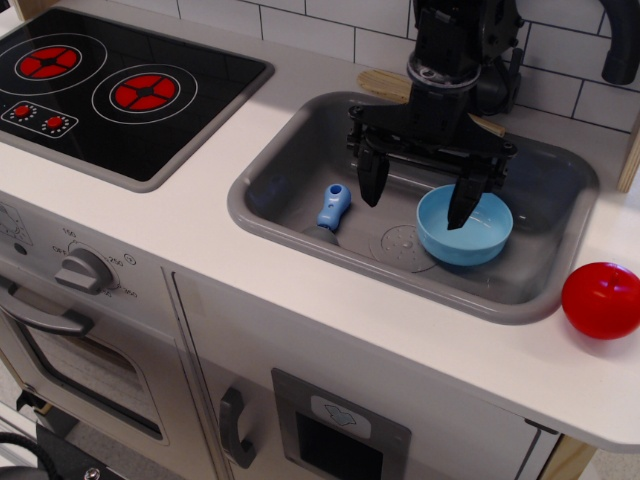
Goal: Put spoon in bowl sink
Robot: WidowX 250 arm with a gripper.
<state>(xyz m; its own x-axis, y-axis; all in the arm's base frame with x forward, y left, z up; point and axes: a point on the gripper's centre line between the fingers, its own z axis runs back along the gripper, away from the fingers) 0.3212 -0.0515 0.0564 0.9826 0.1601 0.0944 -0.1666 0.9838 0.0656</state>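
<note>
One thing decides my next move: the small toy spoon with the chunky light-blue handle lies at about eight o'clock from my pincer, near it but apart, on the floor of the rectangular grey plastic sink. My pincer hangs above the sink with its two dark fingers spread wide and nothing between them. The right finger points down over the small round light-blue plastic bowl, the left finger over bare sink floor between the bowl and the spoon.

The spoon's long axis runs roughly from twelve to six o'clock, slightly tilted, with the handle end toward twelve. The scoop end points toward six and is hard to see against the grey floor; I cannot tell exactly how it lies. The handle looks short, thick and smooth, so I judge it is the better part to take, with the fingers closing across the axis.

The bowl stands upright and empty at about four o'clock from my pincer, beside the moulded round drain mark. A red ball rests on the white worktop, well apart.
</note>
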